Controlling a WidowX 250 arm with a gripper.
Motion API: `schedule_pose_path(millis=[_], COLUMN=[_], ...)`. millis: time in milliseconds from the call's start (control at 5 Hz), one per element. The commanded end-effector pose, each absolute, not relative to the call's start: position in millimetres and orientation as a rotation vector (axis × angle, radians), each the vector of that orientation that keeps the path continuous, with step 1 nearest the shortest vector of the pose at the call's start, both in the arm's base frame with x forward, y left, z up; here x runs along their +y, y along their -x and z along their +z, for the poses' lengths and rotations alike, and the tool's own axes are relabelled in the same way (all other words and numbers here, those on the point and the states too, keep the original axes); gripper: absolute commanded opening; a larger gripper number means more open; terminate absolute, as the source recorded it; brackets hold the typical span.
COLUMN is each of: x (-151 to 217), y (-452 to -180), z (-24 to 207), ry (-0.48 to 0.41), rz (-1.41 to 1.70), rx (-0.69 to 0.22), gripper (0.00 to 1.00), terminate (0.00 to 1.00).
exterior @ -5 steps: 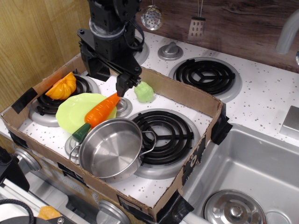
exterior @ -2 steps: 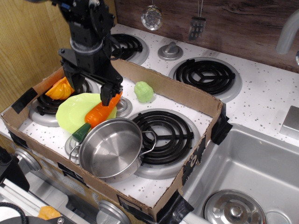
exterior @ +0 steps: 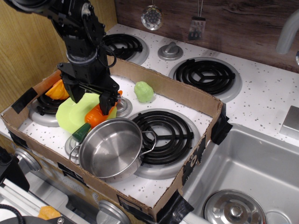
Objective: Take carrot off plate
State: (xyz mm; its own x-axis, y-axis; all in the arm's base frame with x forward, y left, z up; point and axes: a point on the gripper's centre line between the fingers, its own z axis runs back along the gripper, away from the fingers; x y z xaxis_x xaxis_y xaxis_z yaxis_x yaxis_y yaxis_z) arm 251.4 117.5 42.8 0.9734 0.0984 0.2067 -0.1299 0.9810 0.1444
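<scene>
Left of frame centre, inside the cardboard tray (exterior: 187, 95): carrot (exterior: 93, 116) lies slantwise across the right rim of the plate (exterior: 70, 114), green stub toward lower left, touching the steel pot (exterior: 112, 147). Gripper (exterior: 91, 100) down over the carrot's thick end; fingers (exterior: 110, 100) straddle it, not yet closed on it.

Judgement: grip across the body's width, seat firmly before lifting — smooth plastic may slip. Lift straight up first; pot rim crowds the stub.

Open room: bare worktop (exterior: 173, 105) near the pale green toy (exterior: 144, 92), upper right. Tray walls and orange wedge (exterior: 56, 88) hem the left.
</scene>
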Motion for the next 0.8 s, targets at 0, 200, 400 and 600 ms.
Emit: schedule_pose_path(millis=[0,200,400,600], x=[120.0,120.5,119.8,121.8], y=[-253.5,-252.4,-252.4,-255.8], z=[36.1,32.9,34.6,40.6], ry=[-0.143,-0.148,-0.161,-0.158], rz=[0.118,0.117,0.11,0.083], rx=[-0.258,-0.274,-0.269,-0.249], gripper=[1.0,1.0,0.0,0.0], terminate=[0.0,0.0,0.0,0.0])
